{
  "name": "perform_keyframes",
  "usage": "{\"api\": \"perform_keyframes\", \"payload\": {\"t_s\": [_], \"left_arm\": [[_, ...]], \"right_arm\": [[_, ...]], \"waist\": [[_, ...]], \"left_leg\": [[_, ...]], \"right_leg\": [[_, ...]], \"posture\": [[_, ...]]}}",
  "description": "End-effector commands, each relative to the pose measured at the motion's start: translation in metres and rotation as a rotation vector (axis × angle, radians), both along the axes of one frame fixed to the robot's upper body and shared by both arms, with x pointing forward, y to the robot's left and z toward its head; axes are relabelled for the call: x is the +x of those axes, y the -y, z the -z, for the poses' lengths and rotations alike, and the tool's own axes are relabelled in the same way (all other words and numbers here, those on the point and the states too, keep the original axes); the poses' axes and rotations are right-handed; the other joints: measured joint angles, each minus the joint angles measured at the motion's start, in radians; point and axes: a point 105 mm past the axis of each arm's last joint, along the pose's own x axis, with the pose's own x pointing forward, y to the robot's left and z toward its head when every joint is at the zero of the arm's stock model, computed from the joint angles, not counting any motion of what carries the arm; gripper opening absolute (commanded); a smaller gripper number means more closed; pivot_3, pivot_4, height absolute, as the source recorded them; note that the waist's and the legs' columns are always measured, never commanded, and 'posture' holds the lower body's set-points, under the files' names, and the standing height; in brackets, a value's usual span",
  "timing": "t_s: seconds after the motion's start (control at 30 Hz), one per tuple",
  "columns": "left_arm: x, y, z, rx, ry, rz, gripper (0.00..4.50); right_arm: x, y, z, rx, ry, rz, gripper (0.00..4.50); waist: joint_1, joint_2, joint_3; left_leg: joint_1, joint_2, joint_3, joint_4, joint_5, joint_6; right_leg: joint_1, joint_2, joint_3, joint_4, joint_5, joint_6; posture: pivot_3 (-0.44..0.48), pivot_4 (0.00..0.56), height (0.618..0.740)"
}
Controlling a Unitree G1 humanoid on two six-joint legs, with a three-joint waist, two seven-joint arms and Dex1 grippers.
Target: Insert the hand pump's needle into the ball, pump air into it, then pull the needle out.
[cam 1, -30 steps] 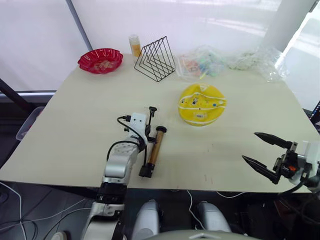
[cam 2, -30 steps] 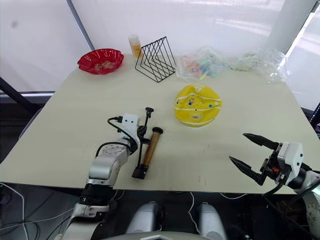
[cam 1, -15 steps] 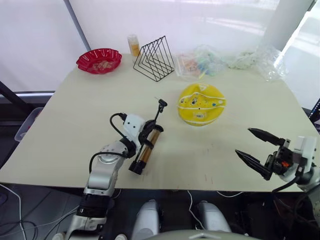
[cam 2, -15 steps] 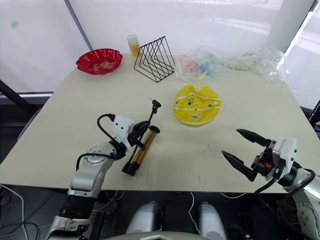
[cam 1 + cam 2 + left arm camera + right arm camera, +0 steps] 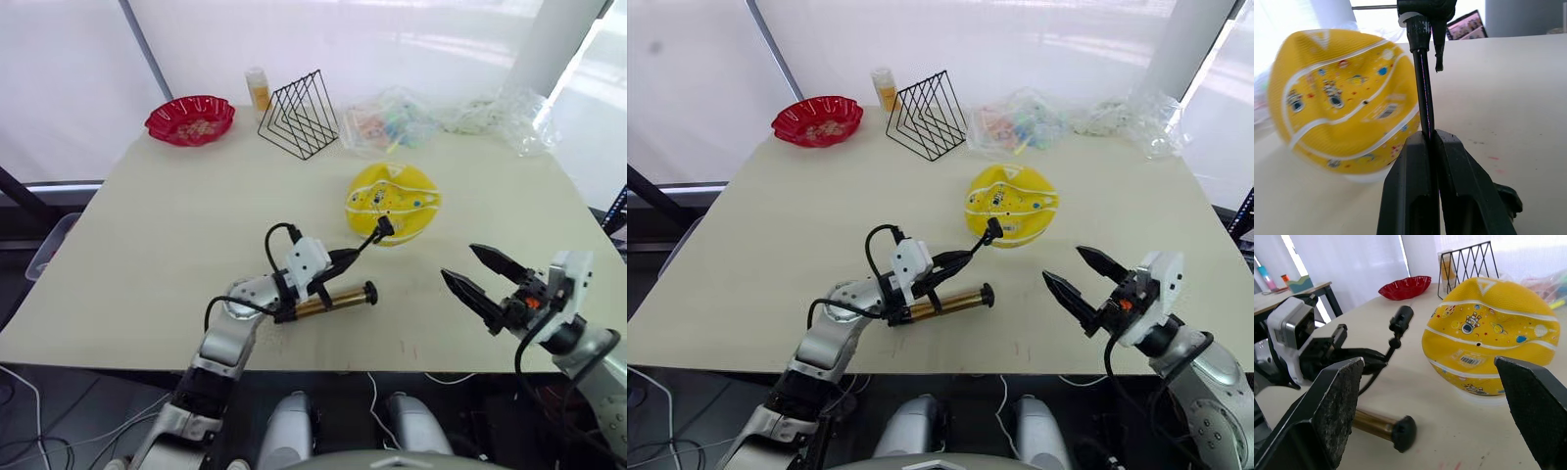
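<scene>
The hand pump [image 5: 333, 299] lies before the ball [image 5: 393, 203].

The left gripper's [image 5: 1428, 147] jaws pinch the black hose [image 5: 1423, 98] beside the saggy ball [image 5: 1342, 103].

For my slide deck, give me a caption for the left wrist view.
Left gripper shut on the hand pump's hose, its end fitting near the saggy yellow ball.

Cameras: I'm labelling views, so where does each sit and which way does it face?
Eye views: on the head, looking down at the table; both arms show.
Left wrist: along the left hand, shut on the hose, toward the ball.
Right wrist: between the open right hand's fingers, toward ball and pump.
All share the ball.
</scene>
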Motion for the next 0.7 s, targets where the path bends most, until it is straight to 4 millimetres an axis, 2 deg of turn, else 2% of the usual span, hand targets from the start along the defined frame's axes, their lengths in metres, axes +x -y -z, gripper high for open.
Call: {"api": "perform_keyframes", "payload": {"t_s": [0.03,0.13,0.33,0.7], "left_arm": [[0.000,0.017,-0.009,-0.009,0.050,0.066,0.14],[0.001,0.029,-0.011,-0.015,0.051,0.101,0.14],[-0.002,0.038,-0.010,-0.006,0.062,0.145,0.14],[-0.008,0.043,-0.011,-0.012,0.073,0.157,0.14]], "right_arm": [[0.002,-0.015,-0.011,0.041,-0.019,0.013,4.50],[0.011,-0.024,-0.010,0.092,-0.091,0.058,4.50],[0.019,-0.035,-0.011,0.122,-0.168,0.076,4.50],[0.030,-0.037,-0.011,0.164,-0.227,0.145,4.50]], "waist": [[0.000,0.000,0.000],[0.000,0.000,0.000],[-0.002,-0.001,0.000],[-0.002,0.000,0.000]], "left_leg": [[0.000,0.000,0.000,0.000,0.000,0.001],[0.000,-0.003,-0.001,0.000,-0.001,0.001],[-0.001,-0.005,-0.001,0.000,-0.003,0.005],[-0.002,-0.005,-0.004,0.000,-0.003,0.006]], "right_leg": [[0.000,0.000,0.001,0.000,0.000,0.000],[-0.003,0.001,0.007,0.000,0.003,0.005],[-0.003,0.001,0.011,-0.003,0.004,0.007],[-0.002,0.001,0.008,-0.002,0.004,0.008]], "posture": [[0.000,0.150,0.737],[0.000,0.150,0.737],[0.000,0.150,0.737],[0.000,0.150,0.737]]}}
